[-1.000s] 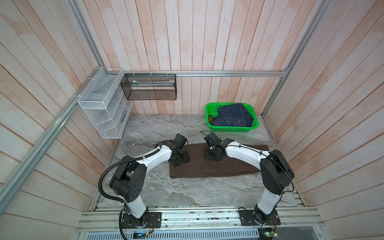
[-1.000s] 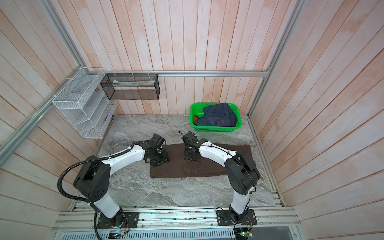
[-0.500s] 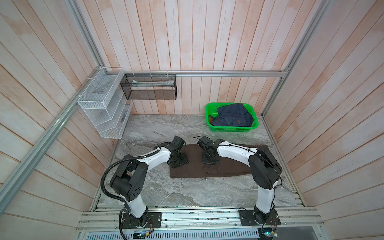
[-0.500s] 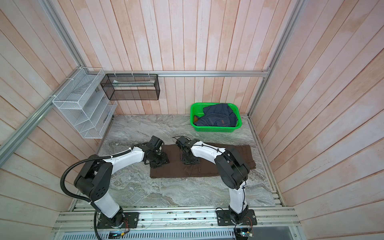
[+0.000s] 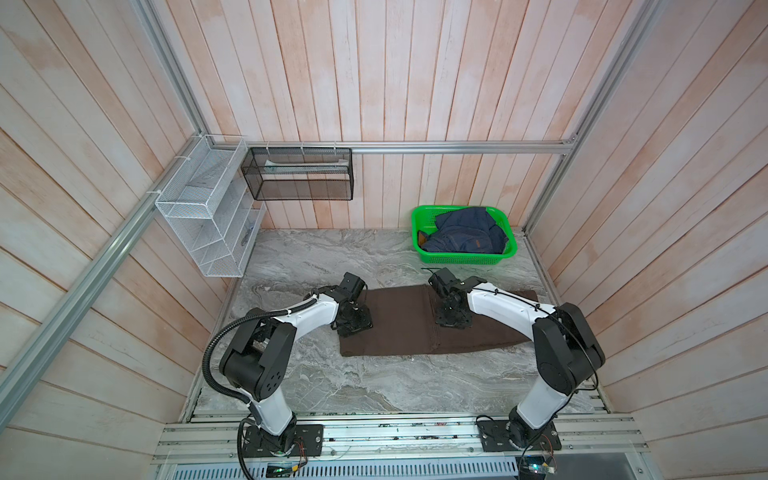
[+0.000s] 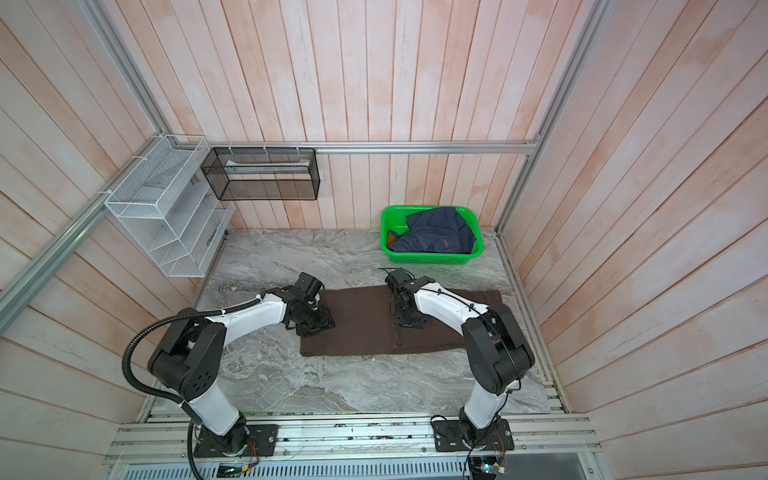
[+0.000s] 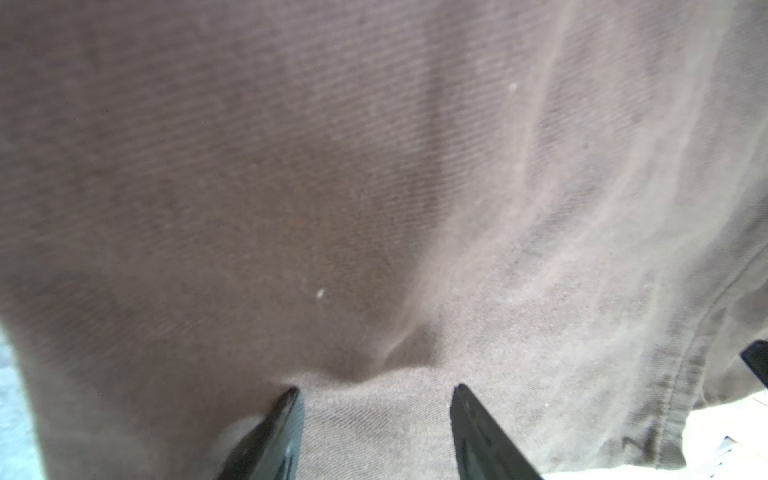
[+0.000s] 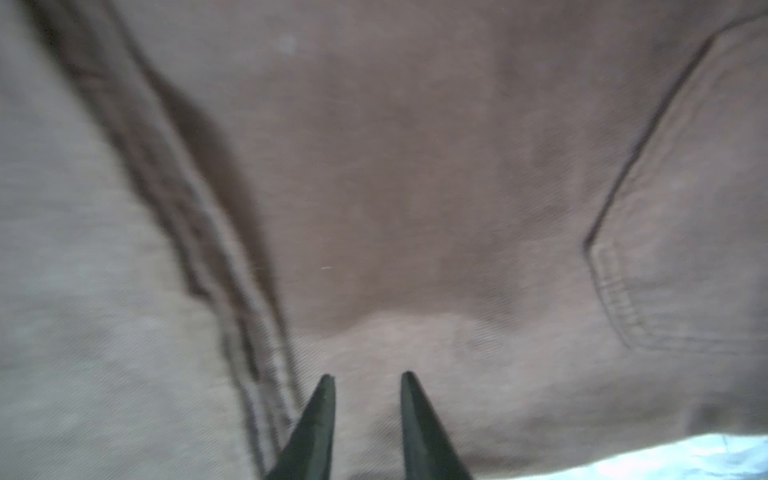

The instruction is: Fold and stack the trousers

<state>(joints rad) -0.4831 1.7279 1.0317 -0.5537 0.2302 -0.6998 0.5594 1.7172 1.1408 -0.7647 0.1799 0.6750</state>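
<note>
Lying flat as a long folded strip, the trousers point(image 5: 399, 328) cross the middle of the grey marbled bench point(image 5: 374, 386). Left jaws stand wide on the cloth's left end; right jaws stand narrowly apart by its middle seam, gripping nothing. Pale plank walls point(image 5: 415, 83) enclose the bench. A green basket point(image 5: 461, 259) holding denim point(image 5: 465, 232) sits back right, and a white rack point(image 5: 208, 216) and a black rack point(image 5: 299, 174) hang back left

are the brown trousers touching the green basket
Apart. In both top views a strip of bare marble table shows between the trousers and the green basket behind them.
</note>
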